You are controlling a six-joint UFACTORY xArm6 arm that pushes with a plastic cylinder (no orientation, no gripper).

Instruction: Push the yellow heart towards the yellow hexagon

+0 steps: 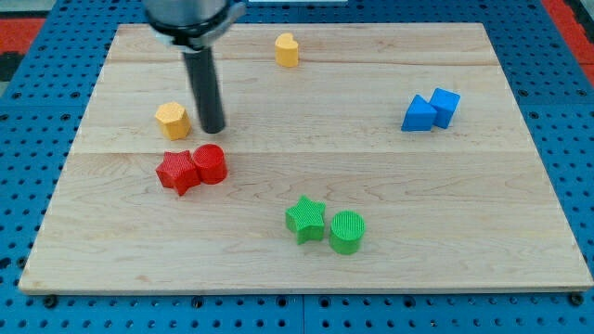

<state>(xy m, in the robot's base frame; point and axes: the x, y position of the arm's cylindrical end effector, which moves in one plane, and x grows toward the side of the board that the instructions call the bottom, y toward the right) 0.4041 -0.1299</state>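
The yellow heart (287, 49) sits near the view's top, a little left of centre. The yellow hexagon (173, 121) lies at the left of the wooden board (306, 176). My tip (213, 129) is on the board just right of the yellow hexagon, a small gap apart, and just above the red cylinder (210, 164). The heart is well up and to the right of my tip.
A red star (176, 172) touches the red cylinder at the left. A green star (305, 219) and a green cylinder (347, 232) sit together near the bottom centre. A blue triangular block (419, 114) and a blue cube (445, 106) touch at the right.
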